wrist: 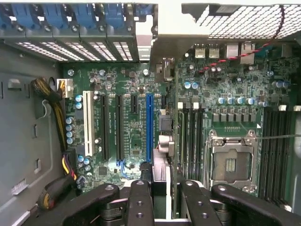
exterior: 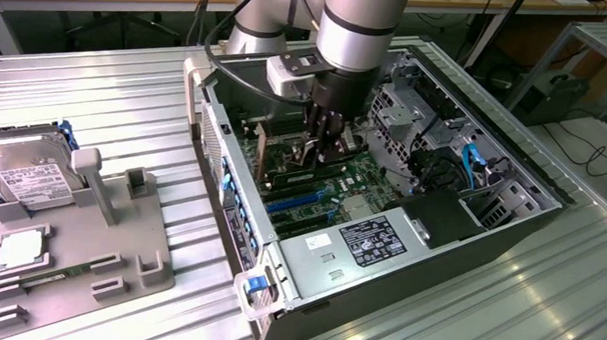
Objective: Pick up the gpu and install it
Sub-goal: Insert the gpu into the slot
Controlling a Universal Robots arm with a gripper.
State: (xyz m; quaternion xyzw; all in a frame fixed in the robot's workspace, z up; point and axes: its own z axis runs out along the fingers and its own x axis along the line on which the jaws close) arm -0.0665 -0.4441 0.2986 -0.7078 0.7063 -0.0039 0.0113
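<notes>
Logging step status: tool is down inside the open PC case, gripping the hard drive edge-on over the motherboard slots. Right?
Not the hard drive. The wrist view shows the tool shut on the gpu, edge-on over the motherboard slots inside the open PC case. The hard drive sits on the grey fixture outside the case, per the exterior view.

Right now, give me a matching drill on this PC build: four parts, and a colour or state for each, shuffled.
Parts:
1. gpu
2. hard drive
3. slot nearest the gpu
4. CPU socket

Colour or state:
a. blue, empty
b. silver with a white label
c. clamped in the jaws, edge-on
d. uncovered, metal frame

Pairs: 1-c, 2-b, 3-a, 4-d
</notes>
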